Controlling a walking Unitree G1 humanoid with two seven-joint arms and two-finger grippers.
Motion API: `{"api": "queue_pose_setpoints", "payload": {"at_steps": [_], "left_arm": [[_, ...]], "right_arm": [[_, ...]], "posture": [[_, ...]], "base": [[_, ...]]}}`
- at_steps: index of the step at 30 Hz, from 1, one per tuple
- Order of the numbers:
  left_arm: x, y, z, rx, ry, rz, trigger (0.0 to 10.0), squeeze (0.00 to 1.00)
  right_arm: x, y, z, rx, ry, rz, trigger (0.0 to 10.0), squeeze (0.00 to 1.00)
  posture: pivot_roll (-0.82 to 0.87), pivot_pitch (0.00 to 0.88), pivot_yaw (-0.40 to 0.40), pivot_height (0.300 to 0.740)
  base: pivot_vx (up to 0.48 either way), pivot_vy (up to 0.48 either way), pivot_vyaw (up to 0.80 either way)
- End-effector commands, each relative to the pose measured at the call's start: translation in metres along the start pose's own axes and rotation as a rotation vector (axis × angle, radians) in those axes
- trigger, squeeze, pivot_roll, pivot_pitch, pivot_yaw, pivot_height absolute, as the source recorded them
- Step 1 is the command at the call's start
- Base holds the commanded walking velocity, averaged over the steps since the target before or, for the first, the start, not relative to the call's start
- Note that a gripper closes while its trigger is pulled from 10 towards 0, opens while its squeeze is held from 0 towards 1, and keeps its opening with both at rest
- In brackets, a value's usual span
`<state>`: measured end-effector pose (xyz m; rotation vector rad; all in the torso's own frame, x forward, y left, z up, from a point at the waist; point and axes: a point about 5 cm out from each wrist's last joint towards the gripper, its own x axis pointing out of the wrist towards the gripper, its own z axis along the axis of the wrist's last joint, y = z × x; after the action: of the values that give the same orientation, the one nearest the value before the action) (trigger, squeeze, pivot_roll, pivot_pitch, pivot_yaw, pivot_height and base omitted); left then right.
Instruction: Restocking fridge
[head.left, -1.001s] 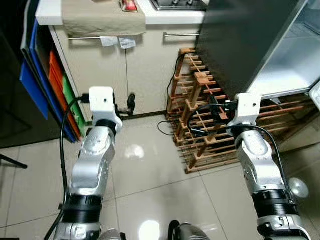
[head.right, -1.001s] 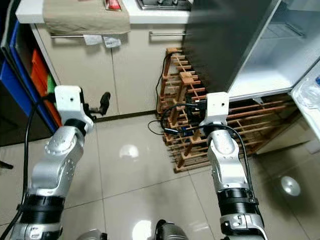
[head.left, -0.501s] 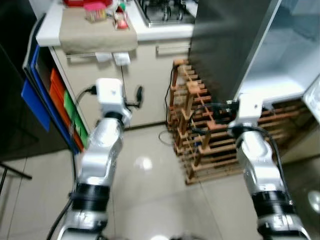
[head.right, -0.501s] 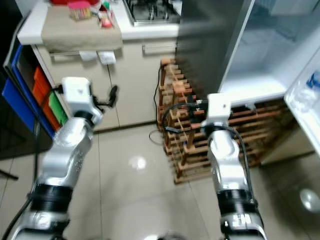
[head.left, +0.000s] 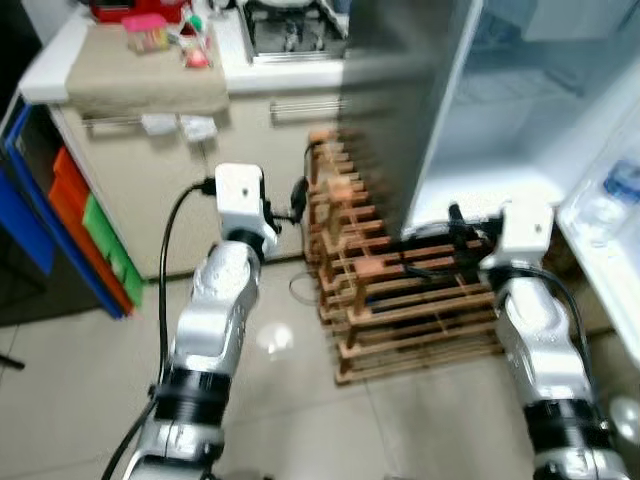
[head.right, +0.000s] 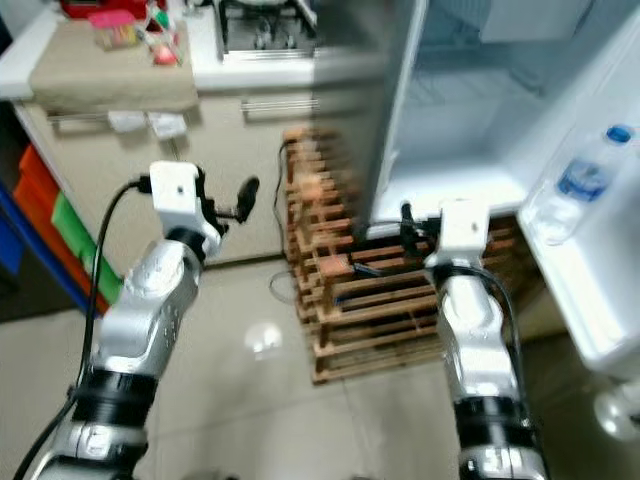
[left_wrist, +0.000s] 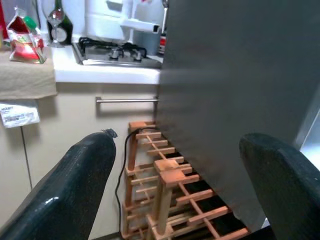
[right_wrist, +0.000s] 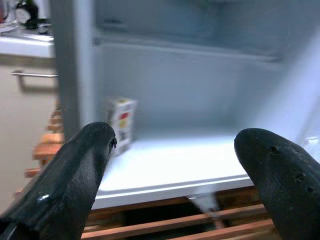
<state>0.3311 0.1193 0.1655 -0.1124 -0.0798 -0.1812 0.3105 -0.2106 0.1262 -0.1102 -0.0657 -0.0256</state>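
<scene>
Presently, item by item.

Fridge (head.right: 470, 140): standing open ahead of the right gripper, its dark side panel (head.left: 400, 90) facing the left gripper, the white interior showing pale shelves.

Carton (right_wrist: 120, 125): a small printed box sitting upright on the fridge shelf (right_wrist: 165, 165), ahead of the right gripper and nearer its one finger (print too blurred to read).

Water bottle (head.right: 580, 185): standing in the fridge door rack (head.right: 590, 290), off to the right of the right gripper, blue cap uppermost.

Right gripper (right_wrist: 175, 165): hovering with its fingers (right_wrist: 65, 180) spread wide and holding nothing, pointing into the fridge just above the wooden rack.

Left gripper (left_wrist: 170, 180): hanging likewise wide apart and empty, pointing toward the corner where the cabinet meets the fridge side.

Wooden rack (head.left: 390, 300): a slatted lattice standing on the tiled floor (head.left: 90, 380) below both grippers, tucked against the fridge base, a black cable trailing beside it.

Surface (head.left: 240, 70): a white counter beyond the left gripper, carrying a beige cloth (head.left: 140, 80), small red and pink packets (head.left: 150, 35) (contents unclear) and a gas hob (left_wrist: 115, 52).

Cabinet (head.left: 160, 180): cream doors with bar handles, under the surface.

Coloured boards (head.left: 90, 230): orange, green and blue, leaning well to the left of the left gripper.
</scene>
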Motion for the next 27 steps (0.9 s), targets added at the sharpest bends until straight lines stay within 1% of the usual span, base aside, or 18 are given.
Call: {"api": "queue_pose_setpoints", "payload": {"at_steps": [1, 2, 3, 7, 8, 9, 10, 12, 13, 15, 16, 17, 19, 22, 24, 25, 26, 27], "left_arm": [[-0.001, 0.008, -0.001, -0.013, 0.002, 0.03, 10.0, 0.0], [-0.001, 0.007, -0.002, -0.016, 0.007, 0.027, 10.0, 0.0], [-0.001, 0.007, -0.002, -0.016, 0.007, 0.027, 10.0, 0.0], [0.0, 0.002, -0.004, -0.037, 0.008, 0.014, 10.0, 0.0], [0.0, 0.002, -0.004, -0.037, 0.008, 0.014, 10.0, 0.0], [0.001, -0.001, -0.005, -0.046, 0.013, 0.002, 10.0, 0.0], [0.001, -0.001, -0.005, -0.046, 0.013, 0.002, 10.0, 0.0], [0.001, -0.004, -0.009, -0.051, 0.029, -0.019, 10.0, 0.0], [0.001, -0.004, -0.009, -0.051, 0.029, -0.019, 10.0, 0.0], [0.002, -0.005, -0.011, -0.051, 0.039, -0.028, 10.0, 0.0], [0.005, -0.008, -0.011, -0.047, 0.045, -0.049, 10.0, 0.0], [0.006, -0.009, -0.011, -0.047, 0.045, -0.055, 10.0, 0.0], [0.006, -0.01, -0.011, -0.047, 0.045, -0.058, 10.0, 0.0], [0.005, -0.012, -0.011, -0.053, 0.049, -0.065, 10.0, 0.0], [0.004, -0.013, -0.013, -0.058, 0.055, -0.066, 10.0, 0.0], [0.004, -0.013, -0.013, -0.058, 0.055, -0.066, 10.0, 0.0], [0.004, -0.014, -0.014, -0.059, 0.057, -0.067, 10.0, 0.0], [0.003, -0.014, -0.016, -0.065, 0.063, -0.063, 10.0, 0.0]], "right_arm": [[-0.007, -0.001, -0.007, -0.017, 0.042, 0.031, 10.0, 0.17], [-0.01, -0.006, -0.01, -0.027, 0.06, 0.014, 10.0, 0.17], [-0.01, -0.006, -0.01, -0.027, 0.06, 0.014, 10.0, 0.17], [-0.014, -0.019, -0.011, -0.052, 0.076, -0.03, 10.0, 0.18], [-0.014, -0.019, -0.011, -0.052, 0.076, -0.03, 10.0, 0.18], [-0.017, -0.027, -0.013, -0.078, 0.094, -0.051, 10.0, 0.18], [-0.017, -0.027, -0.013, -0.078, 0.094, -0.051, 10.0, 0.18], [-0.022, -0.037, -0.017, -0.087, 0.119, -0.105, 10.0, 0.18], [-0.022, -0.037, -0.017, -0.087, 0.119, -0.105, 10.0, 0.18], [-0.025, -0.042, -0.019, -0.09, 0.129, -0.137, 10.0, 0.18], [-0.031, -0.053, -0.022, -0.098, 0.148, -0.196, 10.0, 0.17], [-0.033, -0.057, -0.023, -0.103, 0.154, -0.214, 10.0, 0.18], [-0.034, -0.059, -0.024, -0.106, 0.158, -0.224, 10.0, 0.18], [-0.038, -0.069, -0.025, -0.13, 0.172, -0.256, 10.0, 0.17], [-0.041, -0.082, -0.025, -0.166, 0.184, -0.285, 10.0, 0.17], [-0.041, -0.082, -0.025, -0.166, 0.184, -0.285, 10.0, 0.17], [-0.042, -0.086, -0.025, -0.18, 0.188, -0.295, 10.0, 0.18], [-0.045, -0.103, -0.025, -0.218, 0.203, -0.34, 10.0, 0.18]], "posture": [[-0.08, 0.0, 0.023, 0.74], [-0.1, 0.0, 0.027, 0.74], [-0.1, 0.0, 0.027, 0.74], [-0.13, 0.0, 0.048, 0.74], [-0.13, 0.0, 0.048, 0.74], [-0.14, 0.0, 0.061, 0.74], [-0.14, 0.0, 0.061, 0.74], [-0.16, 0.0, 0.079, 0.74], [-0.16, 0.0, 0.079, 0.74], [-0.17, 0.0, 0.085, 0.74], [-0.18, 0.0, 0.099, 0.74], [-0.19, 0.003, 0.101, 0.74], [-0.19, 0.005, 0.101, 0.74], [-0.2, 0.019, 0.099, 0.74], [-0.2, 0.03, 0.093, 0.74], [-0.2, 0.03, 0.093, 0.74], [-0.2, 0.031, 0.092, 0.74], [-0.2, 0.038, 0.088, 0.74]], "base": [[0.0, 0.0, 0.0], [0.0, 0.0, 0.0], [0.0, 0.0, 0.0], [0.0, 0.0, 0.0], [0.0, 0.0, 0.0], [0.0, 0.0, 0.0], [0.0, 0.0, 0.0], [0.0, 0.0, 0.0], [0.0, 0.0, 0.0], [0.0, 0.0, 0.0], [0.0, 0.0, 0.0], [0.0, 0.0, 0.0], [0.0, 0.0, 0.0], [0.0, 0.0, 0.0], [0.0, 0.0, 0.0], [0.0, 0.0, 0.0], [0.0, 0.0, 0.0], [0.0, 0.0, 0.0]]}}
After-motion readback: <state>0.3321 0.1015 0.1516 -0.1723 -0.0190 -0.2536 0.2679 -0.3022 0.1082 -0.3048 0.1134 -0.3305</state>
